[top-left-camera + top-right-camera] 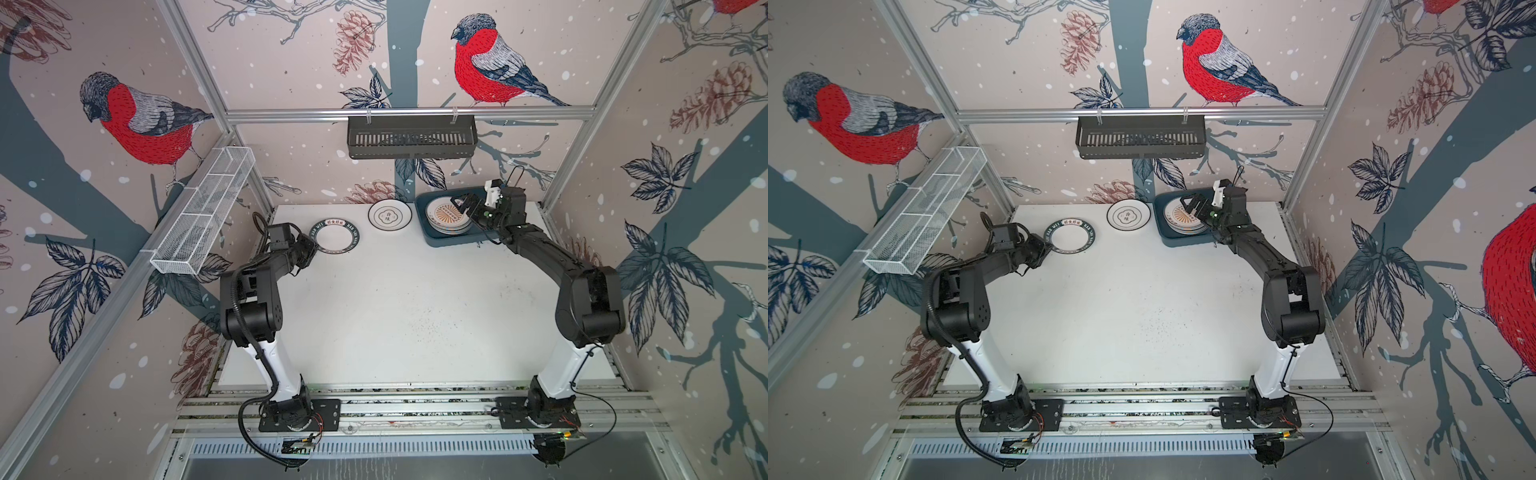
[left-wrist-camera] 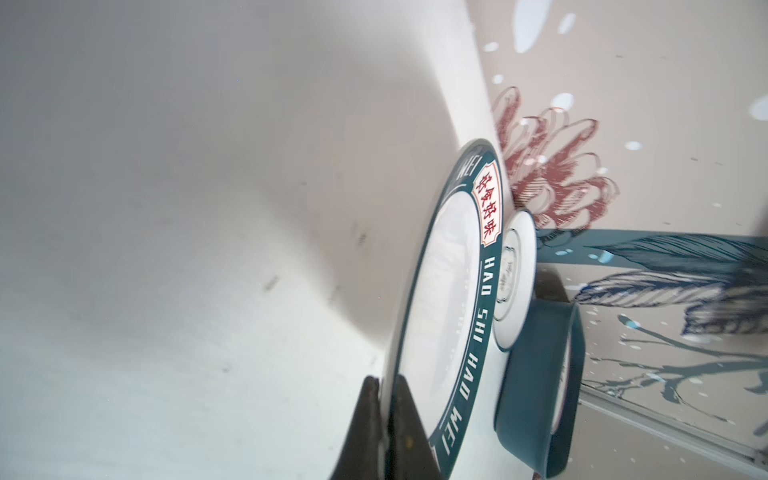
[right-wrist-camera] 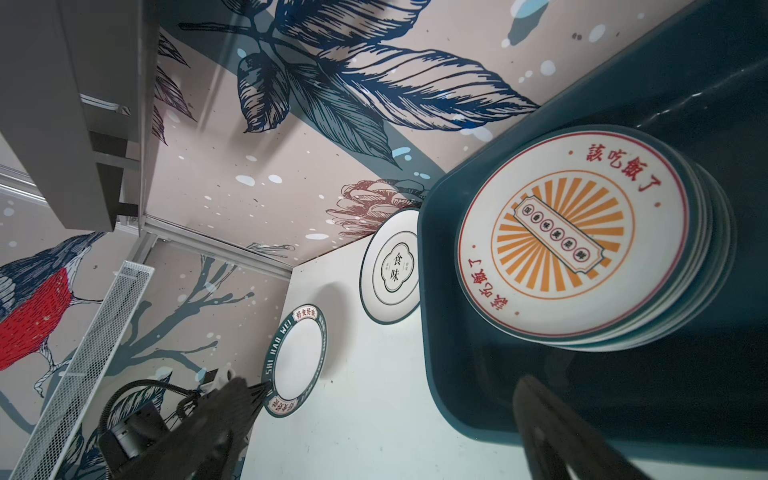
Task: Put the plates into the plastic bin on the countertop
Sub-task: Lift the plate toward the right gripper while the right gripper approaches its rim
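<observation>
Left gripper clamped on the rim of the teal-rimmed plate; that plate fills the room straight ahead of it. Past the plate's far edge: cloud-emblem plate flat on the countertop, then the bin wall just beside it (only a thin strip of surface between). Up and outboard of this gripper, the wire mesh basket hangs above countertop level.

Right gripper, jaws wide, hangs over the stack of plates in the bin. Bare bin floor shows between the stack and the bin wall behind the gripper. Higher, ahead of it, the black slotted basket juts out above the countertop's back edge.

Behind both grippers: broad bare countertop, free passage.
</observation>
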